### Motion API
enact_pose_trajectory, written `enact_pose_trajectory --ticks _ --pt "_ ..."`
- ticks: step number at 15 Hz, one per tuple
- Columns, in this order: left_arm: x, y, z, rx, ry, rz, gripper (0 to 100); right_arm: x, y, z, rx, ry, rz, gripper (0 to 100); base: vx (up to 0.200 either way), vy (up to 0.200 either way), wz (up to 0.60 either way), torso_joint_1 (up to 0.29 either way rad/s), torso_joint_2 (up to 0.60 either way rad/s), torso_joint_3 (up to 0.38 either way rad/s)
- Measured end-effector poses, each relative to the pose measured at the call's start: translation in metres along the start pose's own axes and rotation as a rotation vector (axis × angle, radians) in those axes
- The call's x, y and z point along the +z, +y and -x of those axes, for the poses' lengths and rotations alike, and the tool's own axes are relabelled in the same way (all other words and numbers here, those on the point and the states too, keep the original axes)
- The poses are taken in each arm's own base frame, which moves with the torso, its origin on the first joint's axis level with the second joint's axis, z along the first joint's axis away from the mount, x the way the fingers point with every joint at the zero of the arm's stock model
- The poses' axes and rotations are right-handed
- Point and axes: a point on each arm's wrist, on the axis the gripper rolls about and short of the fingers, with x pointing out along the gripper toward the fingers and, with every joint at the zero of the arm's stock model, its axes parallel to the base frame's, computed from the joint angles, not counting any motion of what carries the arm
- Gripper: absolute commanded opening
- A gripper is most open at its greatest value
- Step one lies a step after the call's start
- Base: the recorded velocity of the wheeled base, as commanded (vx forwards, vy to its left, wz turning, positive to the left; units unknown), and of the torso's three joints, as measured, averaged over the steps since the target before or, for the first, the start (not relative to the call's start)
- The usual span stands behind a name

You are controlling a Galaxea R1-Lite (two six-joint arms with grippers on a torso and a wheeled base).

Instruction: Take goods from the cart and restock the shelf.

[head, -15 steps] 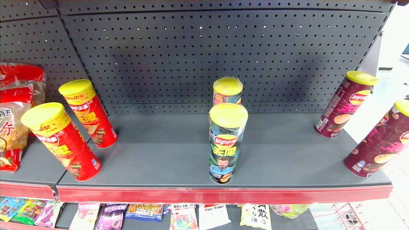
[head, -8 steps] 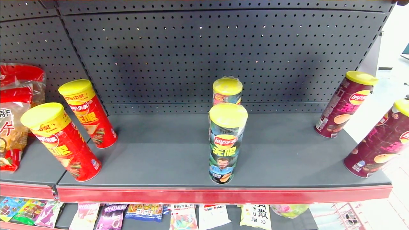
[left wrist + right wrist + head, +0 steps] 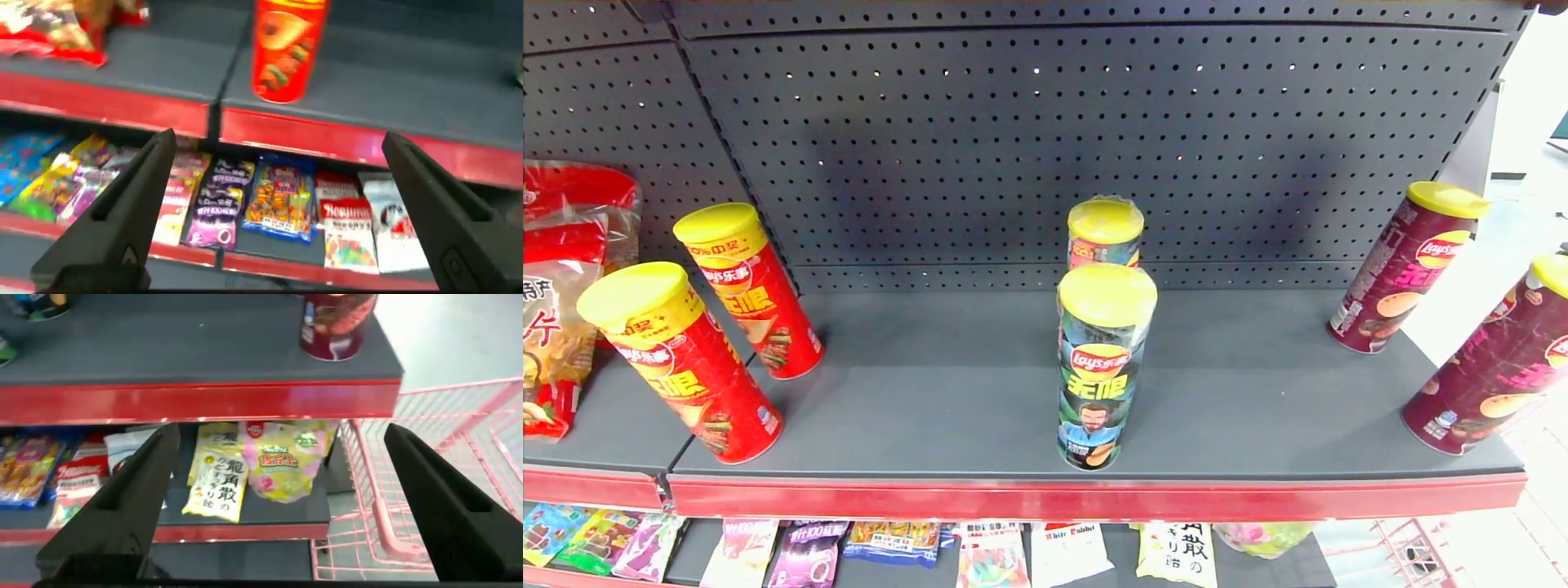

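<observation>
Risk: the right gripper (image 3: 282, 429) has to come up from the cart (image 3: 458, 482) past the shelf (image 3: 947, 408) lip. The front maroon can (image 3: 1494, 367) stands at that corner, and I'd judge a brush of the arm could tip it to the floor.
Cause: the cans are tall and narrow and probably light, so 1 knock may send 1 into the next.
Middle can (image 3: 1103, 367): it stands near the front lip with a 2nd can (image 3: 1104, 233) right behind; a shove from the front could fell both.
Grippers: the left gripper (image 3: 278, 139) and the right are both spread wide and hold nothing, low in front of the red edge.
Goods: the cart's load is out of sight. The cart stands below the shelf's right end.
Surface: a flat dark grey board with broad bare gaps between 3 pairs of cans; the red cans (image 3: 678, 363) are at the left.
Room: a perforated back panel (image 3: 1013, 139), snack bags (image 3: 564, 278) at the far left, candy packets (image 3: 890, 543) on the lower tier, and pale floor to the right.
</observation>
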Motion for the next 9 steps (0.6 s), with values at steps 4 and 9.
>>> enact_pose_trajectory --ticks 4,9 --pt "-0.0026 -0.0032 -0.0028 -0.146 -0.030 -0.066 100 -0.0016 0.0000 0.0044 0.034 -0.060 0.013 100 0.000 0.000 0.00 0.000 0.00 0.000" --pt "-0.0078 -0.0026 -0.0034 -0.142 0.005 -0.126 100 -0.0024 -0.0004 0.0057 0.028 -0.078 0.010 100 0.000 0.000 0.00 0.000 0.00 0.000"
